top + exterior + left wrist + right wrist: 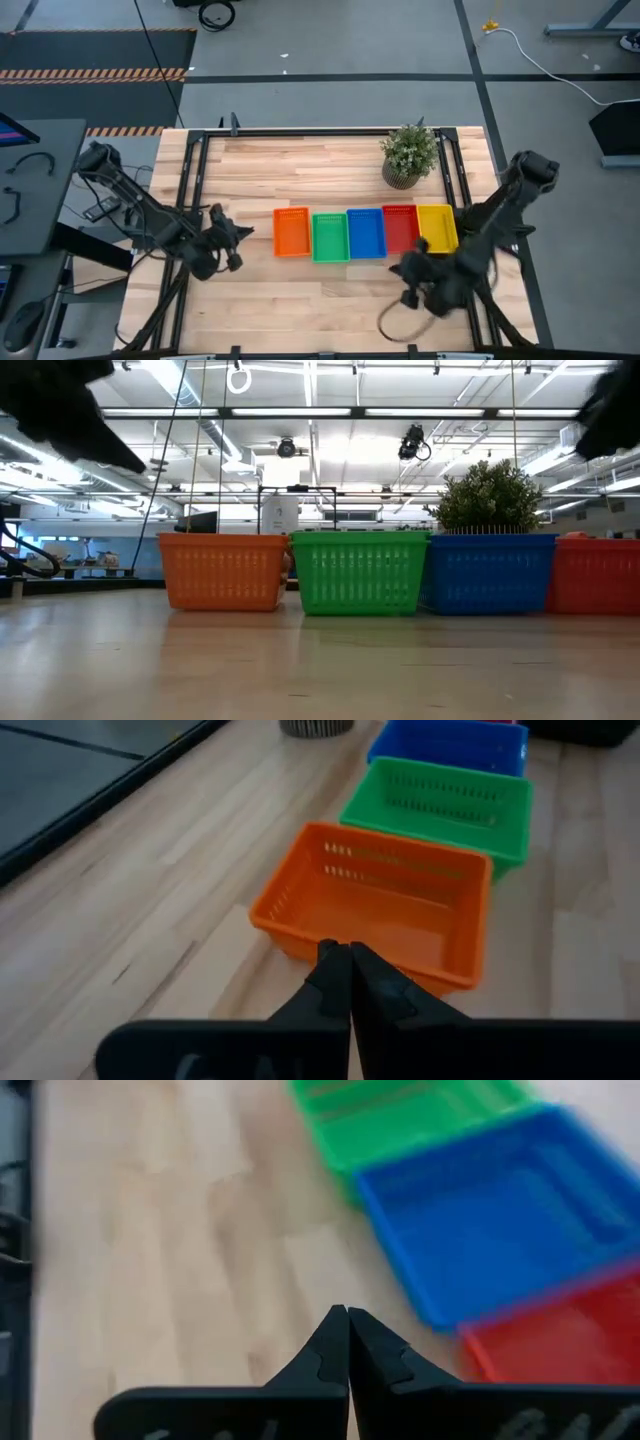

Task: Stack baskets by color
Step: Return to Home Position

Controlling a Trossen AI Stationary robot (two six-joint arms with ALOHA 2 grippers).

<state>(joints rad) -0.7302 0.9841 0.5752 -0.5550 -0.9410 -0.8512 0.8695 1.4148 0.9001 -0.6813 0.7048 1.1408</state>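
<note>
Five baskets stand side by side in a row across the middle of the table, bottoms on the wood: orange [291, 231], green [329, 236], blue [365, 232], red [399, 228] and yellow [437, 227]. My left gripper [243, 233] hovers shut just left of the orange basket [385, 905], pointing at it and slanting down, its tips [340, 952] touching nothing. My right gripper [400, 270] hovers shut on the near side of the red basket [560, 1345] and the blue basket [505, 1210], above bare wood, with nothing between its fingers [345, 1316].
A potted green plant [409, 155] stands behind the red basket at the back right. A cable loop [400, 322] hangs from the right arm over the near part of the table. Black frame rails [196, 170] run along the table's sides. Bare wood lies in front of the row.
</note>
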